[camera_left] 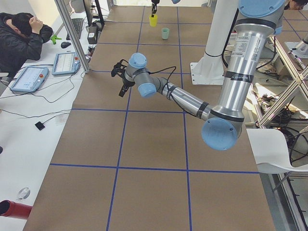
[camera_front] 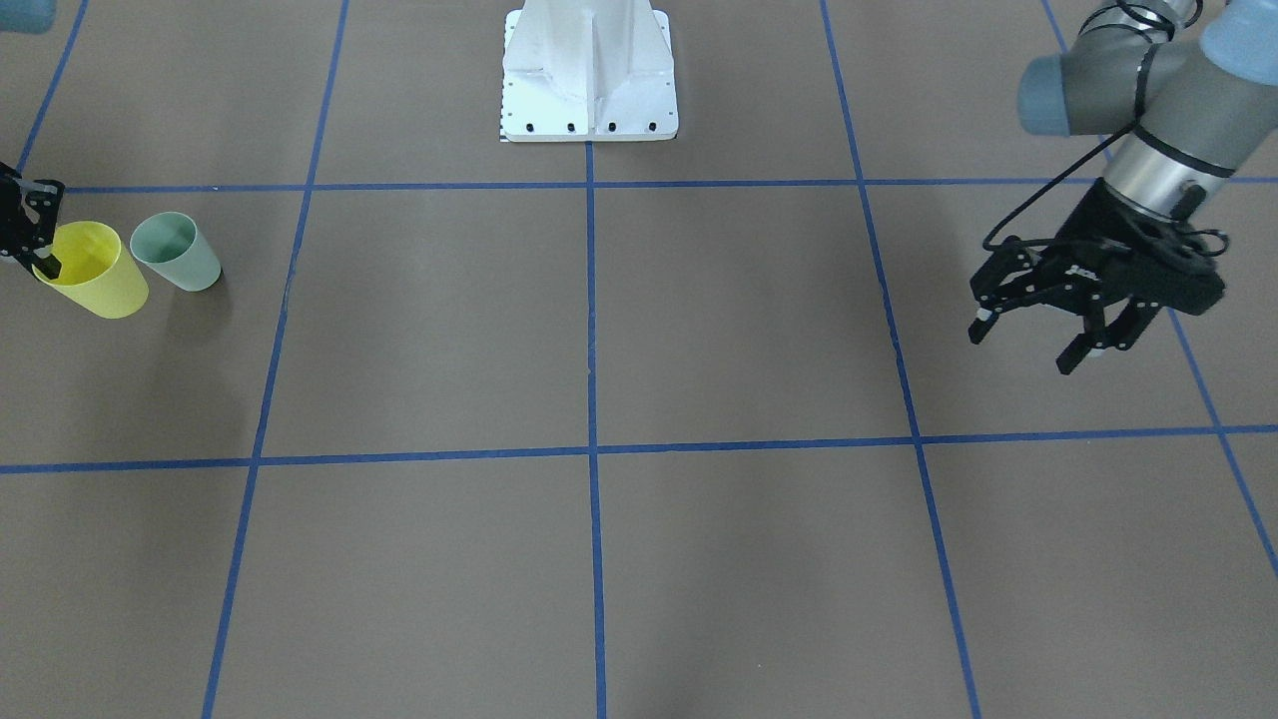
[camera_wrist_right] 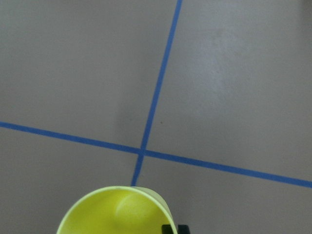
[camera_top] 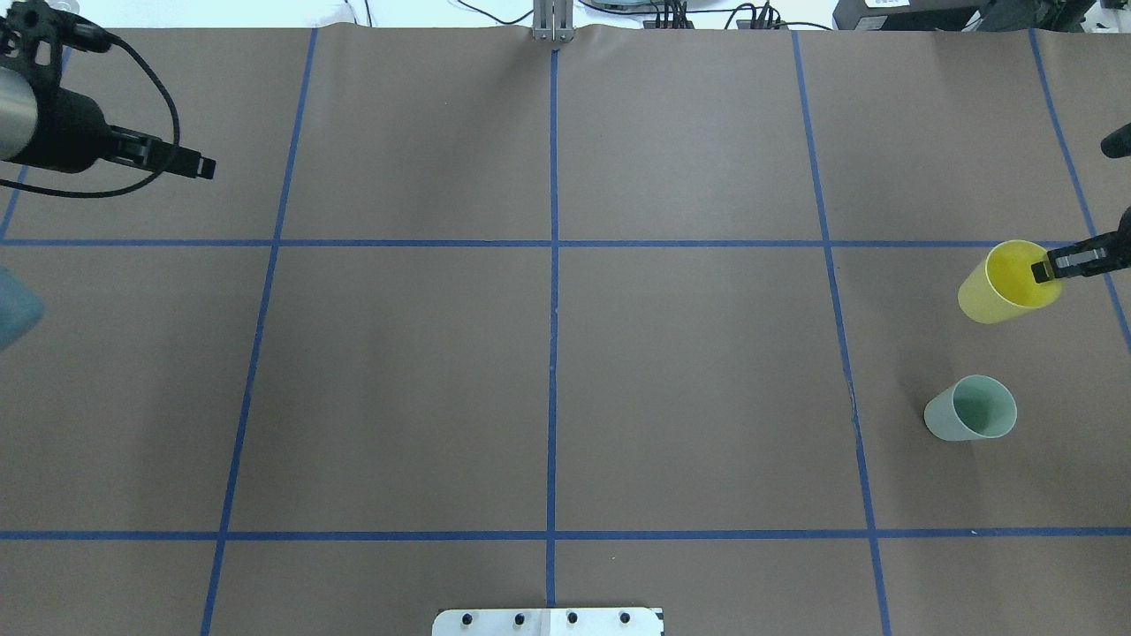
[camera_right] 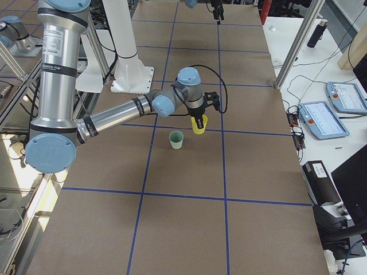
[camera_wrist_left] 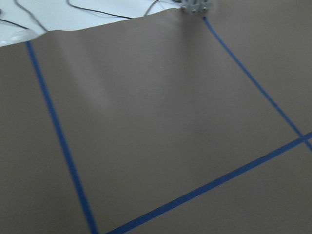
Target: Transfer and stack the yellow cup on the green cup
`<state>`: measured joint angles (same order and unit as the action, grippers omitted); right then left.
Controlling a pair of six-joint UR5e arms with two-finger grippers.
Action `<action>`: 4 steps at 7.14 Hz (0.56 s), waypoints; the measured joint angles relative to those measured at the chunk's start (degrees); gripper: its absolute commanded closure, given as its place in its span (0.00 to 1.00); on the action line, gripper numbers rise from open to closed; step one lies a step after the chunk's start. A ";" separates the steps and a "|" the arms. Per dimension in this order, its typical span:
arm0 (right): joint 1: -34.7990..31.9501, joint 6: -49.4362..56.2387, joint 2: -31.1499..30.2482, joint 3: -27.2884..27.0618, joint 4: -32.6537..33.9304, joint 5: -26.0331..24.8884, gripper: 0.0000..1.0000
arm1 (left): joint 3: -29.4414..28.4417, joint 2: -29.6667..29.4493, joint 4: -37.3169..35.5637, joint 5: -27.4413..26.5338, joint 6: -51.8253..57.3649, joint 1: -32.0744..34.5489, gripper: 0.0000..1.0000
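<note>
The yellow cup (camera_front: 95,275) hangs above the table's far right end (camera_top: 998,296), and its rim fills the bottom of the right wrist view (camera_wrist_right: 117,214). My right gripper (camera_front: 45,268) is shut on its rim, one finger inside the cup (camera_top: 1043,269) and the other outside. The green cup (camera_front: 178,252) stands upright on the table beside it, a short gap apart and nearer the robot (camera_top: 970,408). My left gripper (camera_front: 1026,348) is open and empty, hovering above the table's opposite end (camera_top: 205,167). Its wrist view shows only bare table.
The white robot base (camera_front: 589,70) sits at the middle of the robot's table edge. Blue tape lines (camera_top: 552,265) grid the brown table. An operator (camera_left: 19,33) and tablets (camera_left: 65,62) are at a side desk past the far edge.
</note>
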<state>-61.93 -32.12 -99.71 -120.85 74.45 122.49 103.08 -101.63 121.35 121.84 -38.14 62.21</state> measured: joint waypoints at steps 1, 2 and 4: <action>0.86 0.12 -2.16 -1.28 0.00 0.72 1.00 | -0.23 0.76 -1.34 1.12 2.14 2.06 0.00; 2.29 0.14 -3.35 -1.78 0.04 1.38 1.00 | -0.38 1.54 -1.95 1.55 3.71 3.27 0.00; 5.32 0.07 -4.35 -1.75 0.54 1.79 1.00 | -0.67 2.74 -2.23 1.86 4.84 4.56 0.00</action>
<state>-56.61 -32.05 -104.06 -122.59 74.98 124.29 102.41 -98.89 119.13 123.69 -33.30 66.76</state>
